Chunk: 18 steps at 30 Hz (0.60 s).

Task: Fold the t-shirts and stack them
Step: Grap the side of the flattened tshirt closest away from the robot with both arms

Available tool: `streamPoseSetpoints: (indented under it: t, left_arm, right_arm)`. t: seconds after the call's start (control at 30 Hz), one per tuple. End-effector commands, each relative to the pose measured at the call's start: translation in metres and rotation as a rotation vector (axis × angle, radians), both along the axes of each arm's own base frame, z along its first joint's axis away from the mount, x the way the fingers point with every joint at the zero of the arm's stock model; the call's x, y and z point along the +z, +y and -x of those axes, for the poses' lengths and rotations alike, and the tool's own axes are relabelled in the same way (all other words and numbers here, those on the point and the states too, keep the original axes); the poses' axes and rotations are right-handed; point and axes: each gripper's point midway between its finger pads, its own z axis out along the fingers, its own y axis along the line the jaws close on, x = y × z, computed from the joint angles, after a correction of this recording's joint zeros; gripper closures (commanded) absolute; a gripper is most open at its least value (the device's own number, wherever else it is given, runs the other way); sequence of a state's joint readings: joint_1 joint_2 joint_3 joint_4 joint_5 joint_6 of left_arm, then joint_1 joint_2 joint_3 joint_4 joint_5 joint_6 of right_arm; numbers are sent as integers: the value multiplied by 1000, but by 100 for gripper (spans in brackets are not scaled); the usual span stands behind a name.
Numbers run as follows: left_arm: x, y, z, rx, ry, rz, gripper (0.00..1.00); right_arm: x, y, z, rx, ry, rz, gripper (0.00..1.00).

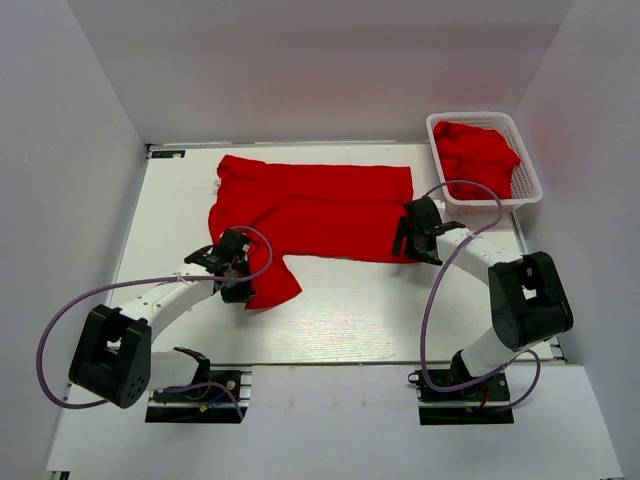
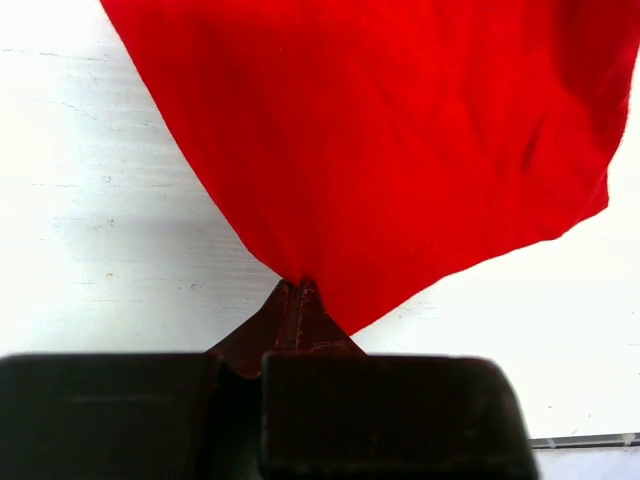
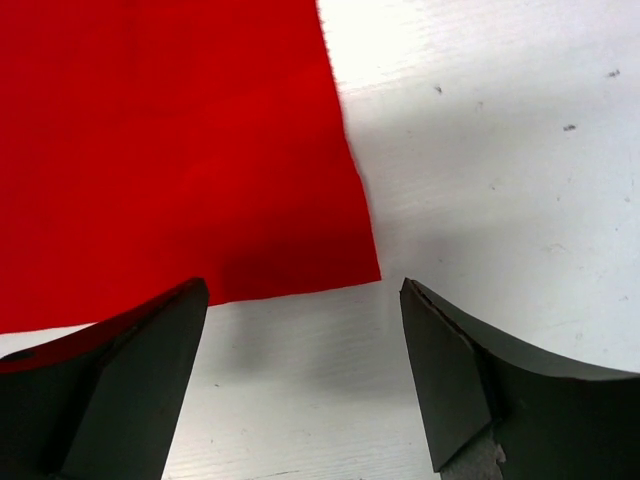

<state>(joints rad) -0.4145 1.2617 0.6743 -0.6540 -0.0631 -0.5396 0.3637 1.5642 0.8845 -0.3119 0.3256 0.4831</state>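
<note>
On table point(image 1: 350, 310), red t-shirt point(image 1: 320, 205) lay spread flat, mid-surface; left gripper point(image 2: 298, 292) clamped tight on its near-left flap, cloth pinched between fingertips; right gripper point(image 3: 305, 290) stood spread wide over shirt's near-right corner, holding nothing; more red t-shirts point(image 1: 478, 155) lay heaped in white basket point(image 1: 530, 185), far right.

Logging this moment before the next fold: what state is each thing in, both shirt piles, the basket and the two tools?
spread t-shirt: unfolded, lying mostly flat on the table, one edge pinched.
red cloth heap: crumpled in the basket, not folded.
basket: upright, holding the heap.
left tool: shut on the spread t-shirt's edge.
right tool: open, at the shirt's corner, gripping nothing.
</note>
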Motion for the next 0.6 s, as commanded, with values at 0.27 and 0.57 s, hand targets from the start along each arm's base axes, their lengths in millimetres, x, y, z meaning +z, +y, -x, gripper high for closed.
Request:
streamPoseSetpoints:
  t: [0.27,0.57]
  left_arm:
    - [23,-5,-11,-8,-55,17,100]
    - [50,-10,-13,-27,-98,57,100]
  right_arm:
    - [-18,2,-7,-63,2,-38,38]
    - [1,-12,8,-75,-27,-6,100]
